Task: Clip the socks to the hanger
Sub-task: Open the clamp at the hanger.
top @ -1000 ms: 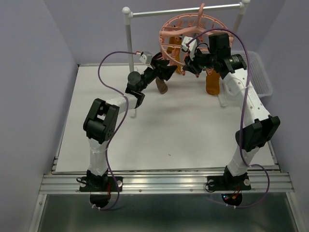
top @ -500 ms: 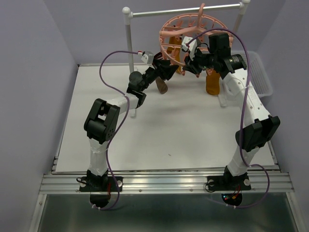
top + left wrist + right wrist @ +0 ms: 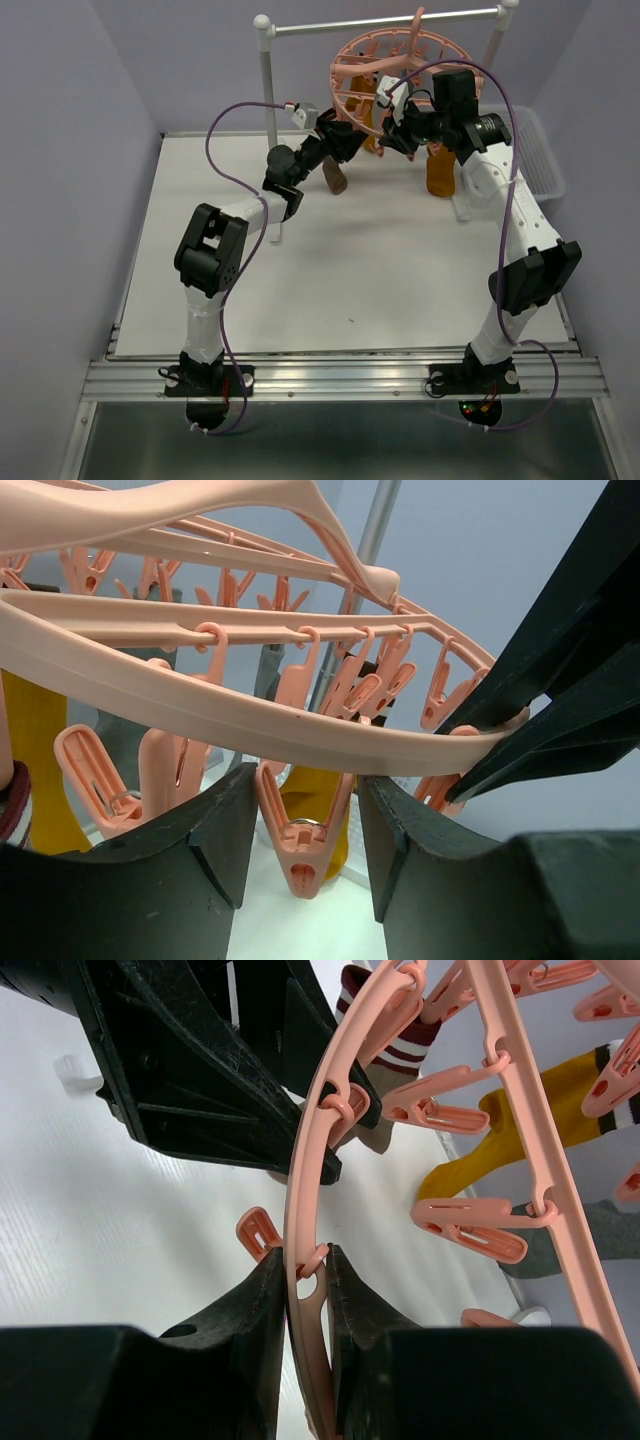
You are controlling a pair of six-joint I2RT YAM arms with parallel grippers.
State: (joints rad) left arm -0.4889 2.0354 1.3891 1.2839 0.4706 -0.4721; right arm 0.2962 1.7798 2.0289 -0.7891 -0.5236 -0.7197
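change: our left fingers (image 3: 215, 850) are closing in around a clip (image 3: 300, 855), gap still showing | right fingers (image 3: 250, 1300) clamp ring of hanger (image 3: 300, 1190), upper centre of frame | socks (image 3: 440, 175) hang beneath | we judge clip squeeze is next

The left gripper (image 3: 343, 143) has crept up and to the right, closer in under the near rim of the hanger (image 3: 352, 103). The left arm's wrist and forearm have risen a little with it, and its purple cable (image 3: 212, 140) loop has shifted slightly the same way. The fingers (image 3: 215, 835) have drawn in from a wide spread to a narrower one. They now flank one hanging clip (image 3: 300, 845), with a thin gap showing on one side.
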